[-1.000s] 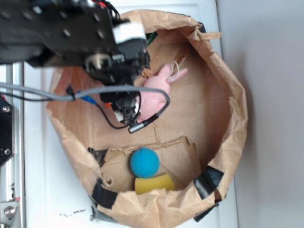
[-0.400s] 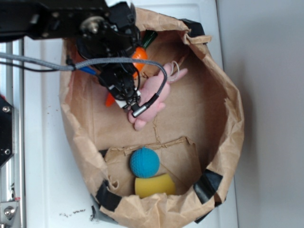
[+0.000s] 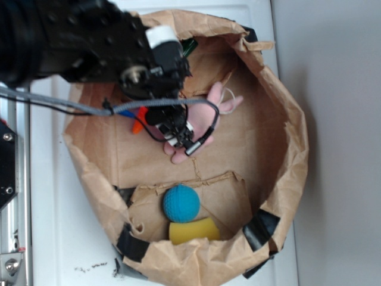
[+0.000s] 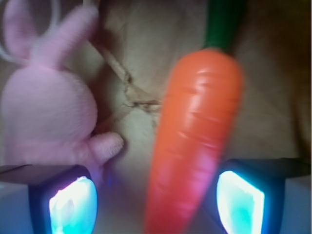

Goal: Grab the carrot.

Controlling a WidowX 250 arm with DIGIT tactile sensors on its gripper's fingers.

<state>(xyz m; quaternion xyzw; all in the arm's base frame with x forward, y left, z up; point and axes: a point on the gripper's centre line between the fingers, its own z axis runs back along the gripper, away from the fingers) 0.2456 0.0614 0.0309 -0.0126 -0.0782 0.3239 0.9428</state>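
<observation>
- One carrot (image 4: 192, 141), bright orange with a dark green stem, lies on the brown paper floor of the bag (image 3: 286, 125). In the wrist view it runs up the frame, stem at the far end, narrow tip near the camera.
- The gripper (image 4: 158, 197) is spread wide, its two glowing pads (image 4: 73, 204) at the bottom corners. The carrot's tip sits between them, closer to the right pad, and neither pad presses on it. Nothing is held.
- In the exterior view the black arm (image 3: 89, 42) covers most of the carrot; only its orange tip (image 3: 138, 121) shows at the left and a bit of green stem at the top.
- A pink bunny (image 4: 46, 112) lies just left of the carrot in the wrist view, not touching it.
- A blue ball (image 3: 181, 203) and a yellow block (image 3: 193, 230) rest touching each other at the bag's near edge, well apart from the carrot.
</observation>
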